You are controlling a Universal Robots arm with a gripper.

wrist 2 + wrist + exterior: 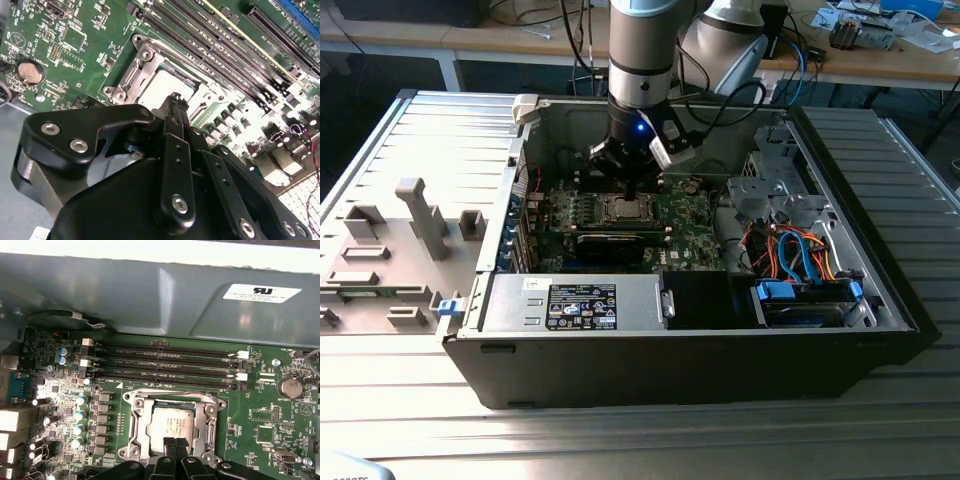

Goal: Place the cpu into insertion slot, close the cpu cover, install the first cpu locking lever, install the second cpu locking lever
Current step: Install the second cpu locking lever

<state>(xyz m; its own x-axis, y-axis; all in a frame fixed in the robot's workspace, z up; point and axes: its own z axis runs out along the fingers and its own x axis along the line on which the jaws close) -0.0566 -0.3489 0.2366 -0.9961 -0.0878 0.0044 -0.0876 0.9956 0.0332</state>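
The cpu (169,426), a small square chip with a pale silvery top, lies in its socket on the green motherboard (260,415). Around it the cpu cover (141,412), a silvery frame plate, lies flat. My gripper (175,444) hangs right over the chip, its black fingers pressed together and shut on nothing. In the second wrist view the gripper (175,98) points at the edge of the cpu (167,82) and the cpu cover (131,75). The exterior view has the gripper (632,182) just above the cpu (623,208), inside the open computer case.
Memory slots (165,365) run along one side of the socket, and capacitors (80,415) stand on another. The grey case wall (150,295) rises behind the board. The power supply (580,303) and a drive cage with blue and orange cables (800,250) crowd the case.
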